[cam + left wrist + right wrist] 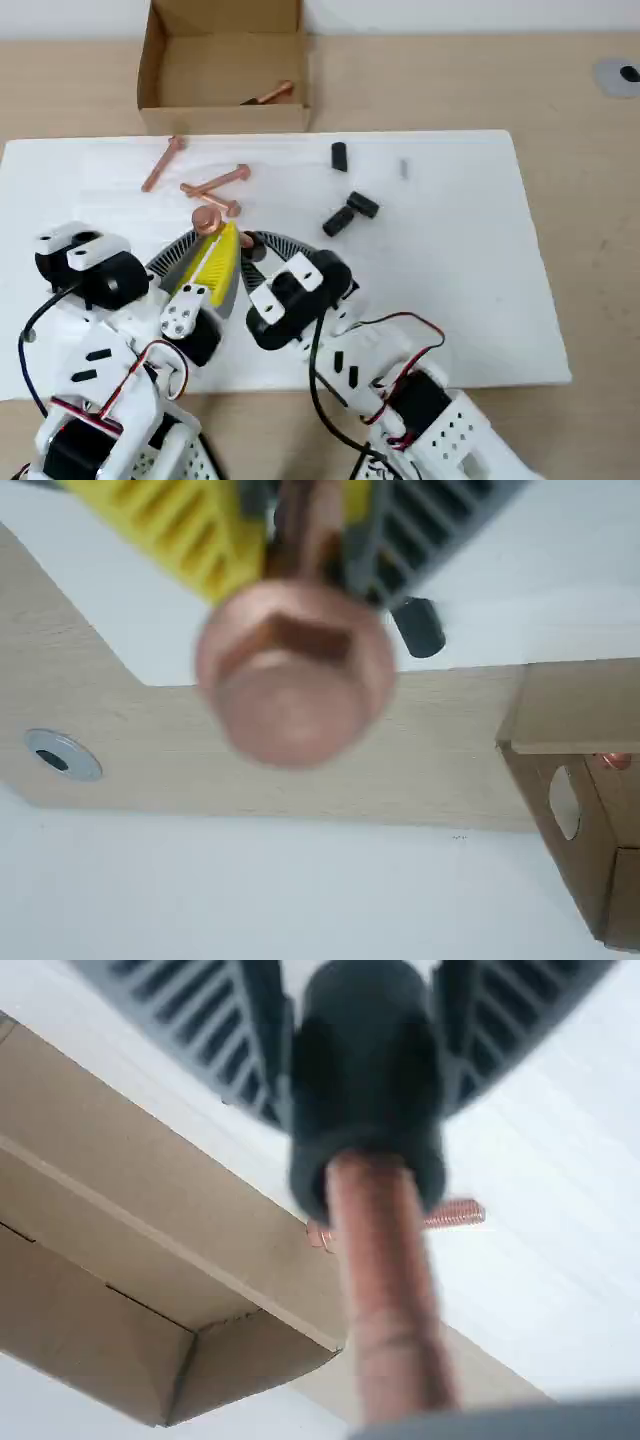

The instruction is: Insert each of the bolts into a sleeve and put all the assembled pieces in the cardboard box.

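The left gripper is clamped on a copper bolt. The right gripper pinches a black sleeve with the bolt's shank in it. The cardboard box sits well beyond both fingertips.

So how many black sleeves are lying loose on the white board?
3: one sleeve nearest the cardboard box, a second sleeve and third sleeve close together mid-board. A fourth sleeve, not loose, is held in the right claw; others may be hidden.

Light wooden table, white mat
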Tool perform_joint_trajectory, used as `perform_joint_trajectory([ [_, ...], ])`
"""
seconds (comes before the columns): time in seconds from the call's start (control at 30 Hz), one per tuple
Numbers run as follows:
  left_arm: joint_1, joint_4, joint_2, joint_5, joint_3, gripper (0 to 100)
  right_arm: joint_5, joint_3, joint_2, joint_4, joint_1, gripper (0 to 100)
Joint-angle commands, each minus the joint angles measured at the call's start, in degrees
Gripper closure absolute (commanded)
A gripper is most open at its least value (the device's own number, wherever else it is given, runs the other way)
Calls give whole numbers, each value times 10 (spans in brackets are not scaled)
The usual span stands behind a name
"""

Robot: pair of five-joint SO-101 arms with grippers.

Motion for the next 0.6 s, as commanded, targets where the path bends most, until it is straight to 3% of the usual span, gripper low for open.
perform_joint_trajectory([
  [0.0, 16, 3, 0, -9, -20, 996, -6, -51, -15, -3, 2, 989],
  [0.57, 14, 2, 0, -113, -6, 994, -6, -48, -15, -3, 2, 989],
])
